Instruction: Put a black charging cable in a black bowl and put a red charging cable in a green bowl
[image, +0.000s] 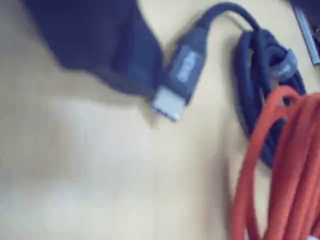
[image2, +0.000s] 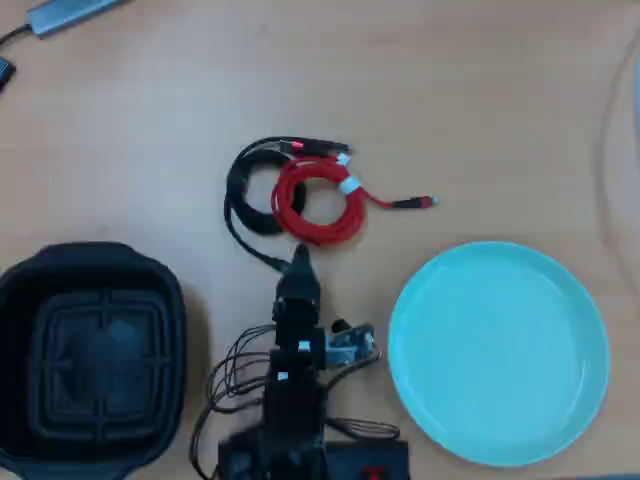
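Observation:
The black charging cable (image2: 248, 190) lies coiled on the wooden table, and its tail runs down to a plug (image: 181, 75) with a silver end. The red charging cable (image2: 320, 205) is coiled against its right side and partly over it, seen as red strands (image: 285, 165) in the wrist view. My gripper (image2: 300, 258) points at the coils from below, its tip just beside the black plug. Only one dark blurred jaw shows in the wrist view, at upper left, with nothing seen in it. The black bowl (image2: 20, 300) stands at lower left and the green bowl (image2: 420, 300) at lower right.
A grey hub (image2: 70, 12) with a lead lies at the table's top left corner. The arm's own thin black wires (image2: 235, 375) loop out beside its base at the bottom. Bare wood stretches across the top of the overhead view.

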